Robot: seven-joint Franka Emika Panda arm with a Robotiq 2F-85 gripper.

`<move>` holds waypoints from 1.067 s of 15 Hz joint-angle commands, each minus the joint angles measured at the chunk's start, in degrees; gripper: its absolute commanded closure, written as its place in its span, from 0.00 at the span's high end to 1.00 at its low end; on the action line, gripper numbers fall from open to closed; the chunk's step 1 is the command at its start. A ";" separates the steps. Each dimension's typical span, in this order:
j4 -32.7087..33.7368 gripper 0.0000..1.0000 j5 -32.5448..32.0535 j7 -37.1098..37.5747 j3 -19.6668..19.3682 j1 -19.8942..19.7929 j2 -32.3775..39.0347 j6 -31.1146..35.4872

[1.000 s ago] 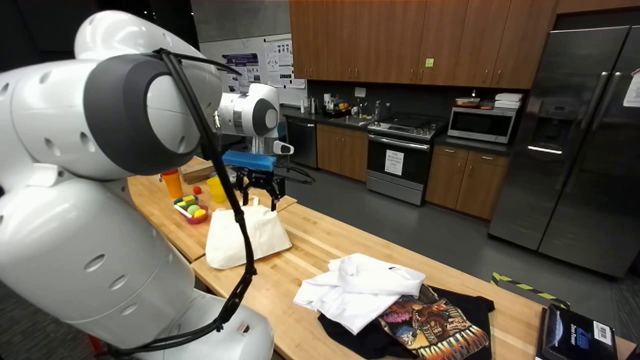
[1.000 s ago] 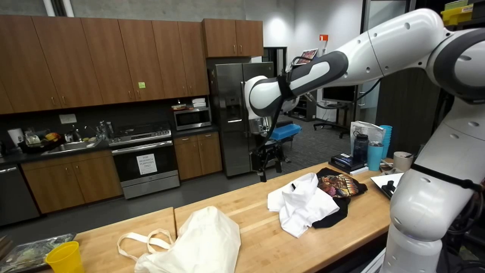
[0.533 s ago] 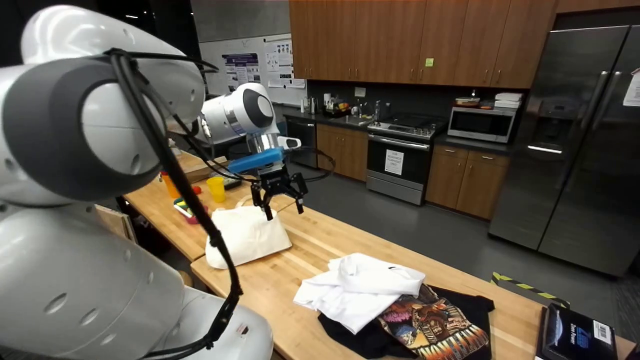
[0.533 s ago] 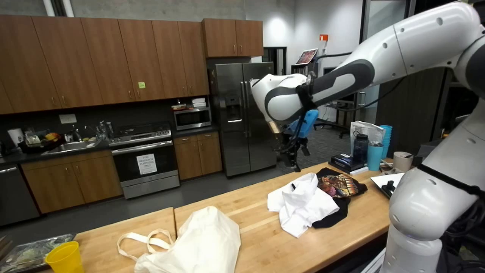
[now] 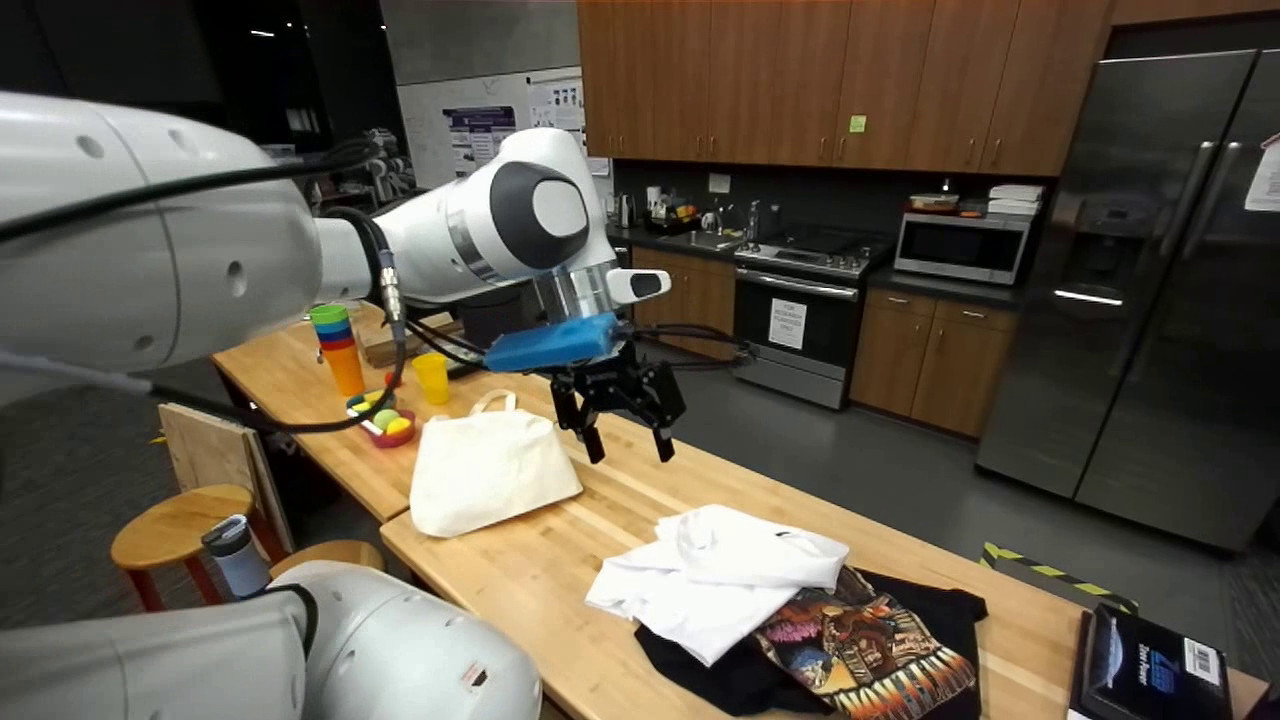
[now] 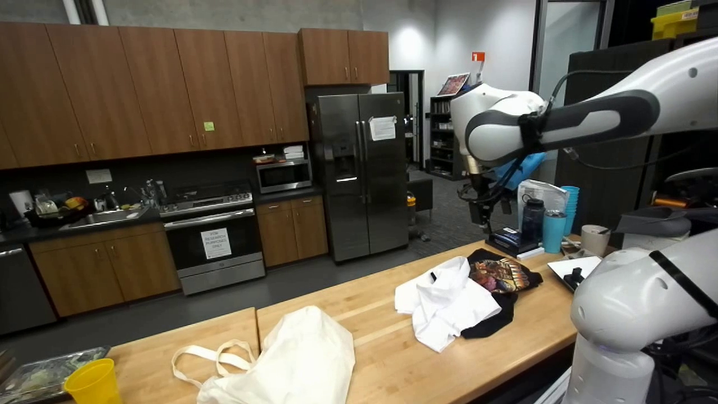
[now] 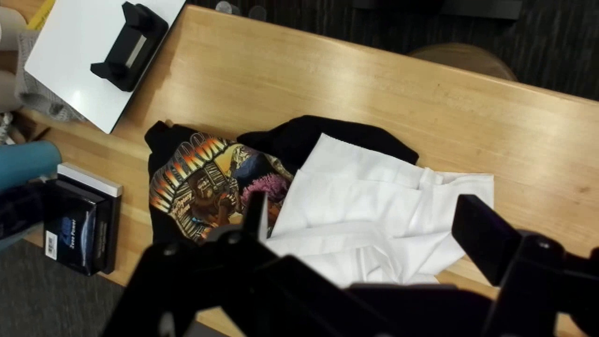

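In an exterior view, a stack of coloured cups (image 5: 343, 365), green on top and orange at the bottom, stands between nine and ten o'clock from the gripper (image 5: 630, 447). At nine sits a red bowl (image 5: 390, 441), then a yellow cup (image 5: 432, 380) between nine and ten. Nearer, at nine, a cream tote bag (image 5: 495, 475) rests on the wooden table (image 5: 545, 600). The gripper hangs above the table with its fingers spread wide apart; in the wrist view a white garment (image 7: 374, 210) shows beneath, between the fingertips. Seen from outside, that garment lies crumpled on the table at five o'clock, partly covering a black printed shirt (image 5: 870, 650) at four. Farther out, also toward four, a black box (image 5: 1155, 660) lies near the table's edge.
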 commanded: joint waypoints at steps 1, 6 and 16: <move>-0.06 1.00 0.51 -0.65 0.68 -1.17 -0.37 0.11; 0.03 1.00 0.38 0.17 3.12 -0.41 1.21 0.16; 20.57 1.00 0.66 -3.19 -2.01 -4.32 19.05 1.58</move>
